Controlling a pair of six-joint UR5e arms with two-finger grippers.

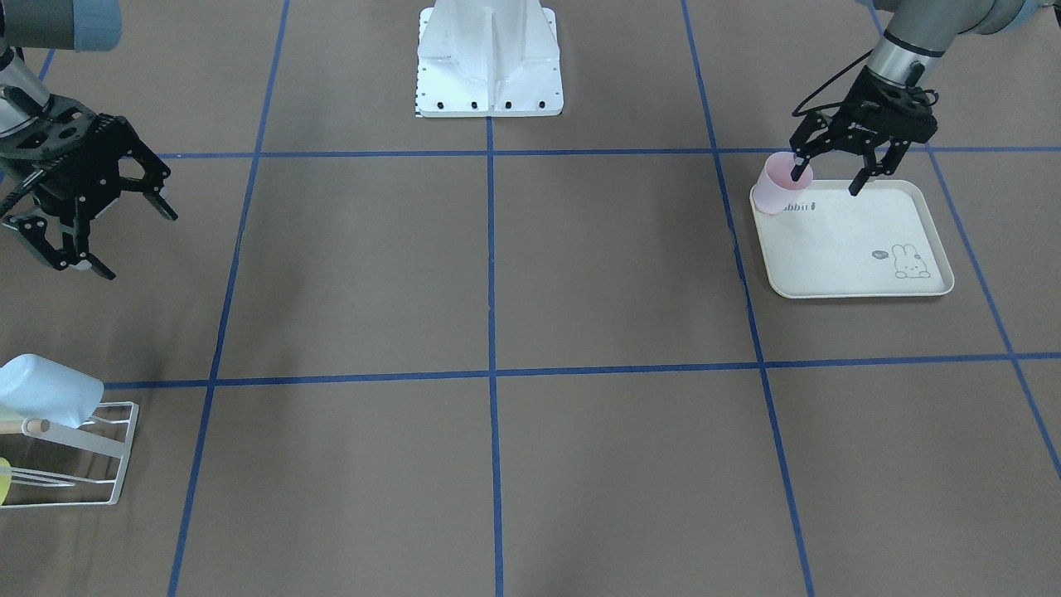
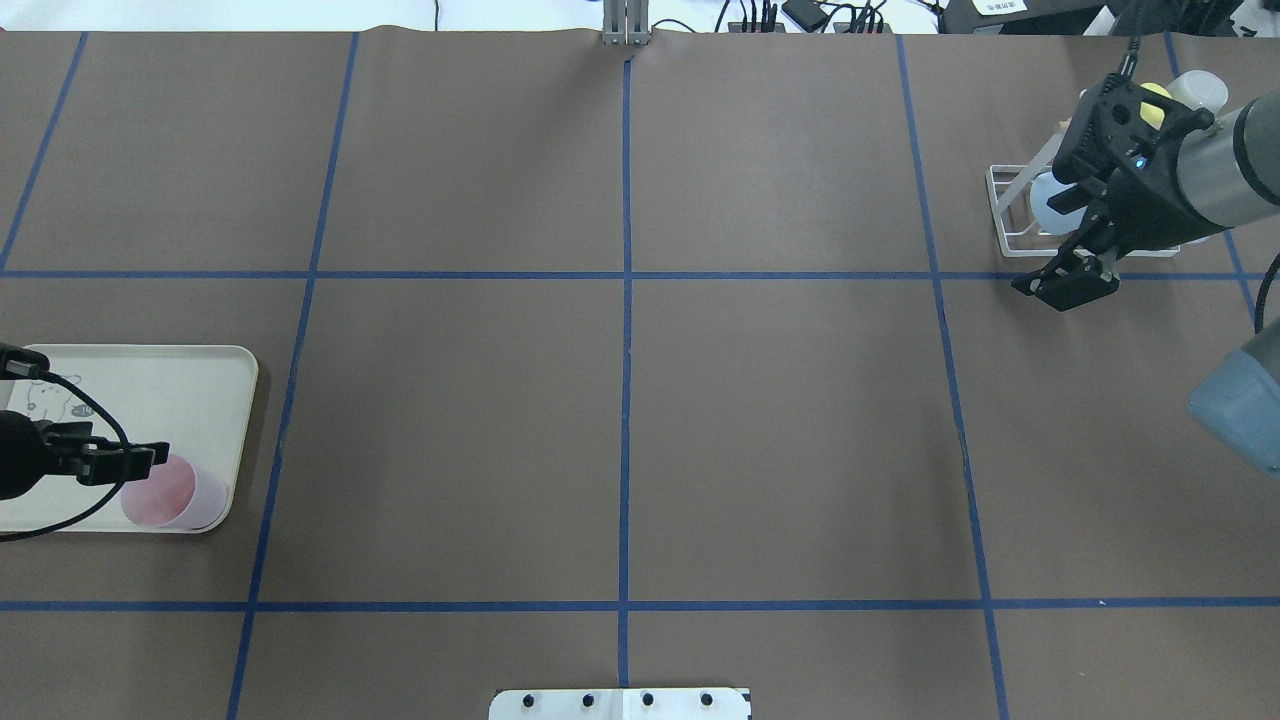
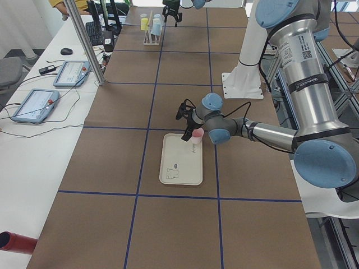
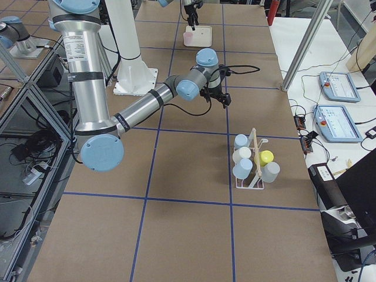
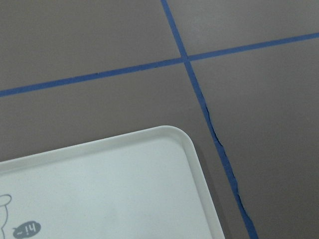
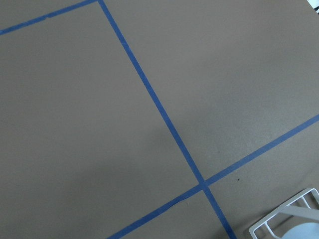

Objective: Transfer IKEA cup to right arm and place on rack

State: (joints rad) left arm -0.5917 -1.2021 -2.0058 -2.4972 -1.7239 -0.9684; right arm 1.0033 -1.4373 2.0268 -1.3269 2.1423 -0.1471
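Cream rabbit-print tray (image 2: 150, 390), table's left end: holds one pink IKEA cup (image 2: 175, 497), upright in the corner nearest the robot. Left pincer (image 1: 827, 182) spread apart, one fingertip at the cup's rim. Brown table (image 2: 780, 430), blue tape grid. Far right: white wire rack (image 1: 126, 452) carrying pale blue, white and yellow cups (image 4: 241, 141). Right pincer (image 1: 139, 245) near it, spread apart, empty.

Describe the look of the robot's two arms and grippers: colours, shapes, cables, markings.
Both arms, left arm and right arm, are silver-grey tubes with pale blue joint caps, black bands and a white printed label on the upper segment. The left gripper and right gripper are black, two-fingered linkage frames; a black cable loops by each wrist.
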